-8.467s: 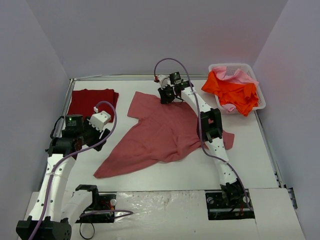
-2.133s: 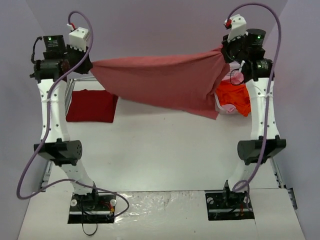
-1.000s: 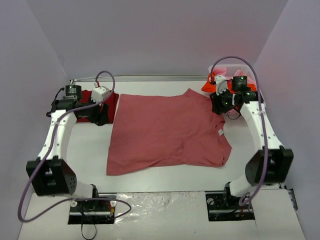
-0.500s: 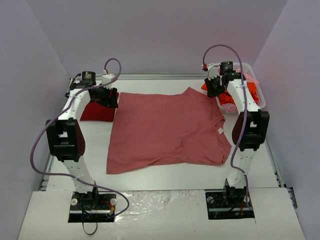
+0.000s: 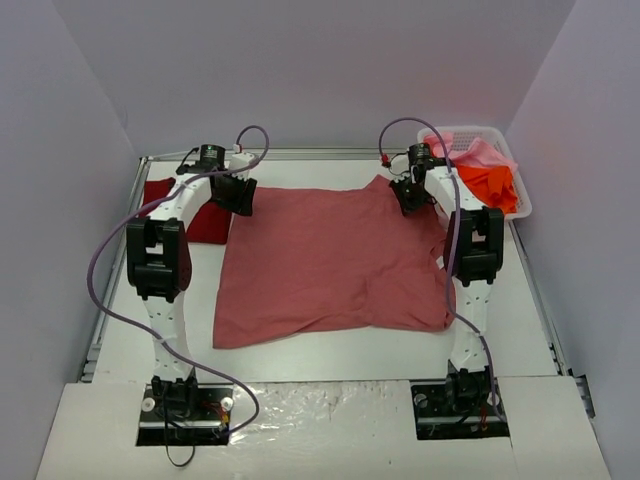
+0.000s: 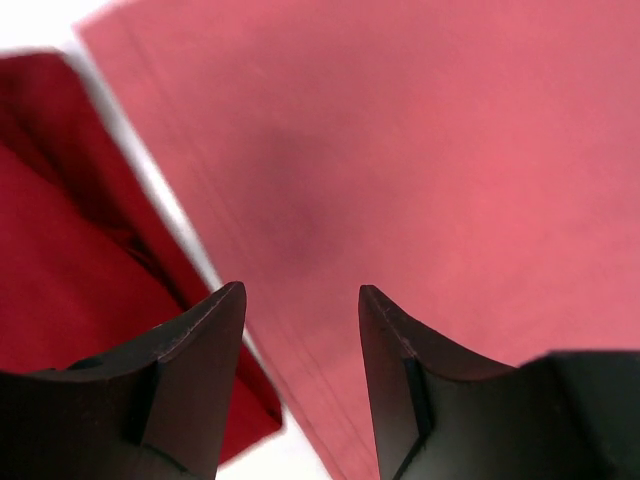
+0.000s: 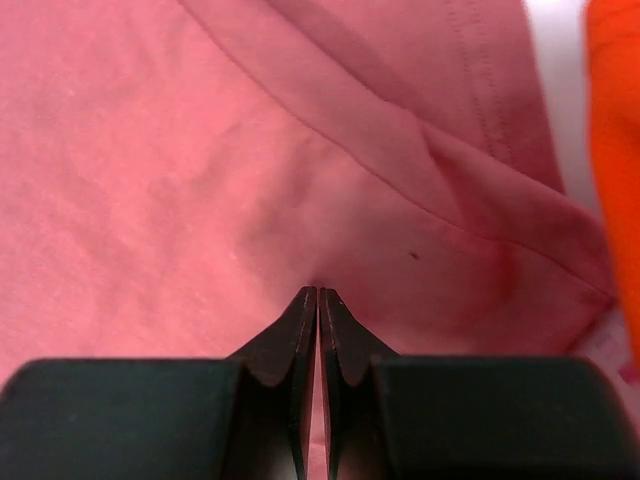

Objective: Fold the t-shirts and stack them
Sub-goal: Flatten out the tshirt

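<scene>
The muted rose-red t-shirt (image 5: 330,255) lies spread flat across the middle of the table. It also shows in the left wrist view (image 6: 450,150) and the right wrist view (image 7: 200,150). The folded dark crimson t-shirt (image 5: 205,225) lies at the far left, just beside it (image 6: 70,250). My left gripper (image 5: 240,195) is open and empty over the rose-red shirt's far left edge (image 6: 300,290). My right gripper (image 5: 408,195) is shut, its tips on the cloth by the far right sleeve (image 7: 318,292). No cloth shows clamped between them.
A white lattice basket (image 5: 470,131) at the far right holds a bright orange t-shirt (image 5: 490,185) and a light pink one (image 5: 480,152). The orange cloth shows at the right edge of the right wrist view (image 7: 615,150). Walls close the table at the back and sides.
The arms held the rose-red shirt stretched in the air, then laid it flat and let go. Both grippers have since moved inward onto its far edge. The shirt itself has stayed put.
</scene>
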{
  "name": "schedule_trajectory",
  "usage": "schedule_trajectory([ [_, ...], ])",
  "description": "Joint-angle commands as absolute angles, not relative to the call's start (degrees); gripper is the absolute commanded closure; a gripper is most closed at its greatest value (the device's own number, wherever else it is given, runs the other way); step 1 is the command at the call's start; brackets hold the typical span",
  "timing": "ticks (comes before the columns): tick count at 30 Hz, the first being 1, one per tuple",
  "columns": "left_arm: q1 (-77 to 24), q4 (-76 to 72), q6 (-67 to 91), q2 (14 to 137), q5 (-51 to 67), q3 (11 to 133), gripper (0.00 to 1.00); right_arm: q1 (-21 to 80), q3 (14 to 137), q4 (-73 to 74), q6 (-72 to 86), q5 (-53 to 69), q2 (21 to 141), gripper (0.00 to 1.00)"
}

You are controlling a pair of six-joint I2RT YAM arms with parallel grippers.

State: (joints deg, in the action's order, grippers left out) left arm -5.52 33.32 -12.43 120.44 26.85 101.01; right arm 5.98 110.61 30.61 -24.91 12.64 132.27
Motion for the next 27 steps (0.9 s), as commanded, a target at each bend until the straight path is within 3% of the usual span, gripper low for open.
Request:
schedule_trajectory([
  [1, -5.7, 27.7, -10.5, 120.7, 19.8, 107.2, 0.52, 5.5, 113.9, 31.8, -24.3, 10.7, 131.3, 0.97],
  [15, -6.1, 36.2, -10.6, 142.6, 21.0, 135.3, 0.51, 5.4, 111.8, 31.8, -24.8, 10.3, 131.3, 0.96],
  [27, -6.0, 34.9, -11.7, 145.5, 18.6, 136.8, 0.47, 5.2, 111.7, 31.9, -24.9, 9.9, 132.8, 0.95],
])
